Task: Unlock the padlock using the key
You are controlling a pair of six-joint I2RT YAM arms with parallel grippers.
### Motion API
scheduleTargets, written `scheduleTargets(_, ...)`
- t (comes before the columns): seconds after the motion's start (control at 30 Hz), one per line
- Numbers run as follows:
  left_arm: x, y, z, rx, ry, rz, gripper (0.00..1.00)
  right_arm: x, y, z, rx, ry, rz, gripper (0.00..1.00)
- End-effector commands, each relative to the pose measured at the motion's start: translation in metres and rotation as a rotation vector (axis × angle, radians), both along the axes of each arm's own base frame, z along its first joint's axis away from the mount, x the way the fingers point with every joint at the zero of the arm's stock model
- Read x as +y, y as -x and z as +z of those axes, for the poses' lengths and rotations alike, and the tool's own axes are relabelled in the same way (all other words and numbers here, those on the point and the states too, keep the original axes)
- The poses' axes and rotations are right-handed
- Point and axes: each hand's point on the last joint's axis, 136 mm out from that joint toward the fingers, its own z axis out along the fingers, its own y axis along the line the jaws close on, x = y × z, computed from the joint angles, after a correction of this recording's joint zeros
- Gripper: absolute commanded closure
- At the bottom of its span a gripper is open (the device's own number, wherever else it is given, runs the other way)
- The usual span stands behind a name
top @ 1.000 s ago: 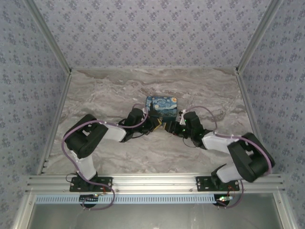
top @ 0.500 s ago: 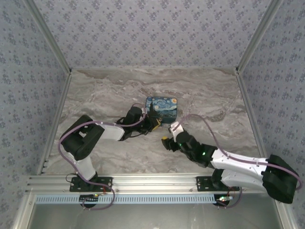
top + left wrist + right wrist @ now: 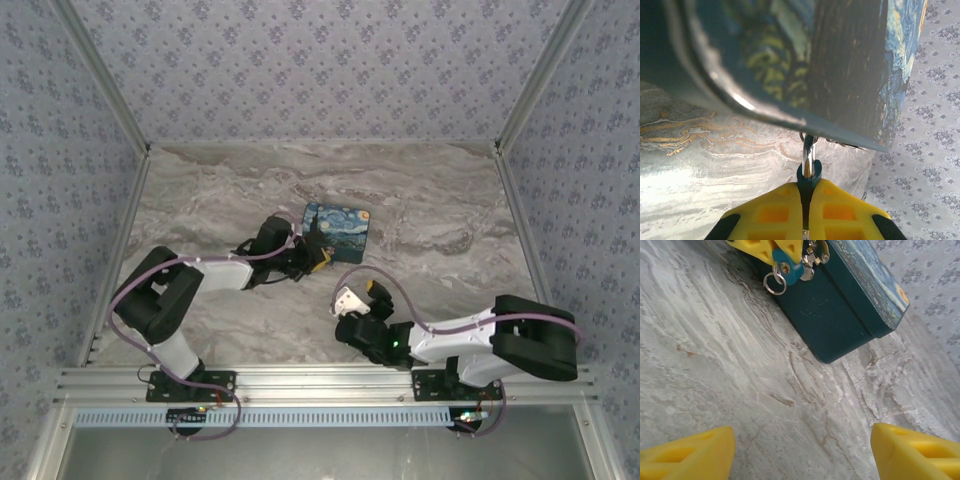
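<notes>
Yellow pads of my left gripper (image 3: 806,189) clamp shut on the padlock (image 3: 806,175), hanging at the box (image 3: 840,65) hasp (image 3: 813,256), to steady it; my right gripper (image 3: 800,450) stands wide open, empty, well apart.

The box (image 3: 340,228) sits on the counter (image 3: 210,200) near its middle, with the padlock (image 3: 786,269) hanging at the clasp on its near side wall. The left hand (image 3: 318,260) lies just before the box's near-left corner, pinching the padlock. The right hand (image 3: 360,292) is nearer the arm bases, apart from the box.
</notes>
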Motion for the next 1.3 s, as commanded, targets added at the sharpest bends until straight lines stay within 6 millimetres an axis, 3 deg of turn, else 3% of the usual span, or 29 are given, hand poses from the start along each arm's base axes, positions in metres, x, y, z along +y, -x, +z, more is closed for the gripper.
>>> scheduleTargets(0.0, -0.007, -0.002, 0.032, -0.058, 0.045, -0.040, 0.95, 0.009, -0.012, 0.020, -0.083, -0.013, -0.016, 0.26)
scheduleTargets(0.17, -0.008, 0.002, 0.038, -0.067, 0.051, -0.058, 0.96, 0.007, -0.023, 0.011, -0.017, -0.091, 0.004, 0.31)
scheduleTargets(0.6, -0.017, 0.006, 0.041, -0.059, 0.065, -0.075, 0.97, 0.029, -0.039, 0.020, -0.046, -0.050, 0.099, 0.33)
scheduleTargets(1.27, -0.021, 0.009, 0.033, -0.038, 0.059, -0.076, 0.97, 0.049, -0.063, 0.039, -0.076, -0.092, 0.137, 0.48)
